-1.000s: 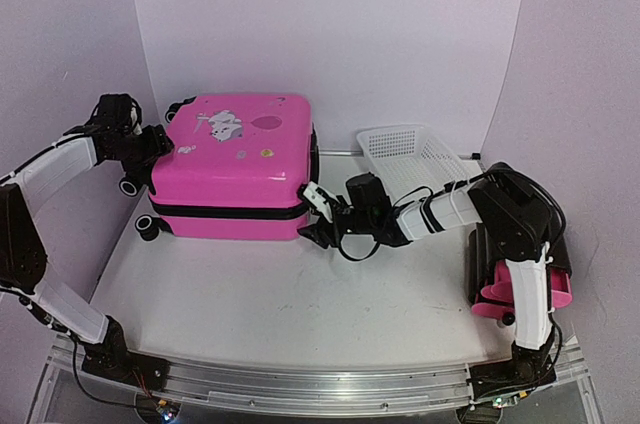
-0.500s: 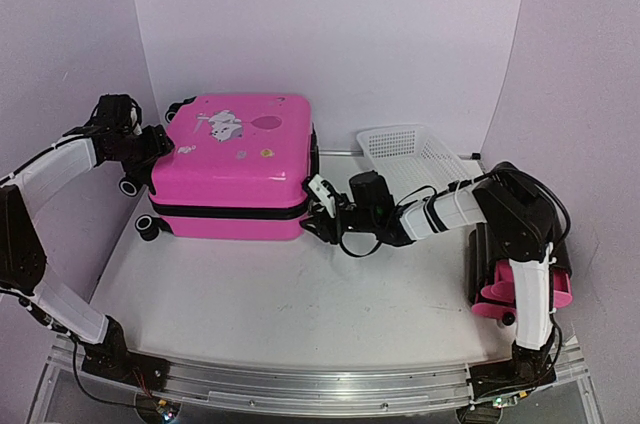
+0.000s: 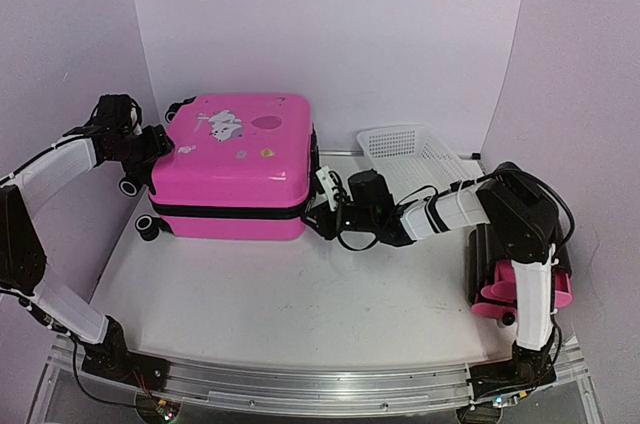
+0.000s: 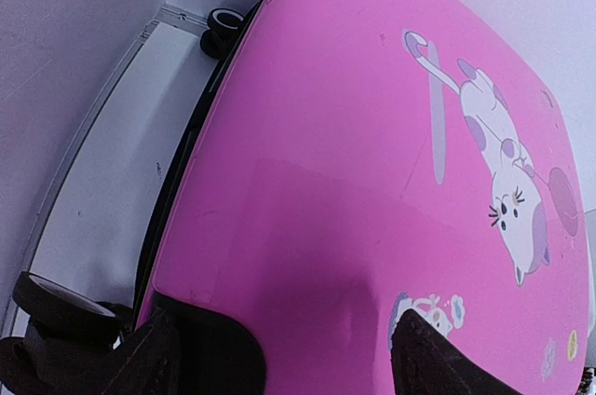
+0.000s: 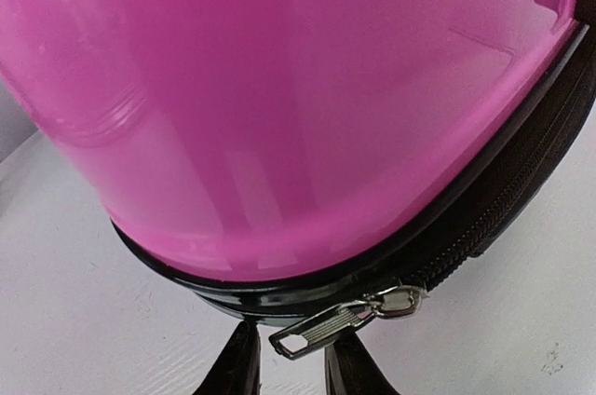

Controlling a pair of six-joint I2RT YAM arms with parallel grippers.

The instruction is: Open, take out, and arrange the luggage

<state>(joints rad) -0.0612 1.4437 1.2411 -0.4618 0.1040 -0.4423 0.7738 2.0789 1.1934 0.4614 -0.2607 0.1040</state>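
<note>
The hot-pink luggage point(image 3: 235, 159) lies flat and closed at the back left of the table, sticker lid up. My left gripper point(image 3: 160, 147) is open, its jaws spread wide over the lid's left edge; the left wrist view shows the lid point(image 4: 372, 134) with the gripper point(image 4: 279, 358) straddling it. My right gripper point(image 3: 318, 209) is at the luggage's front right corner. In the right wrist view the pink shell point(image 5: 279, 88) fills the frame and the metal zipper pull point(image 5: 326, 325) hangs between the narrowly parted jaws of that gripper point(image 5: 293, 362), with table showing beside the pull.
A white mesh basket point(image 3: 410, 154) stands right of the luggage at the back. A small black cabinet with pink drawers point(image 3: 490, 289) sits at the right edge, partly behind my right arm. The luggage's wheels point(image 3: 130, 186) stick out on its left side.
My right gripper has moved slightly up, its jaws closing at the luggage's front right corner. The left arm and the luggage have not moved.
</note>
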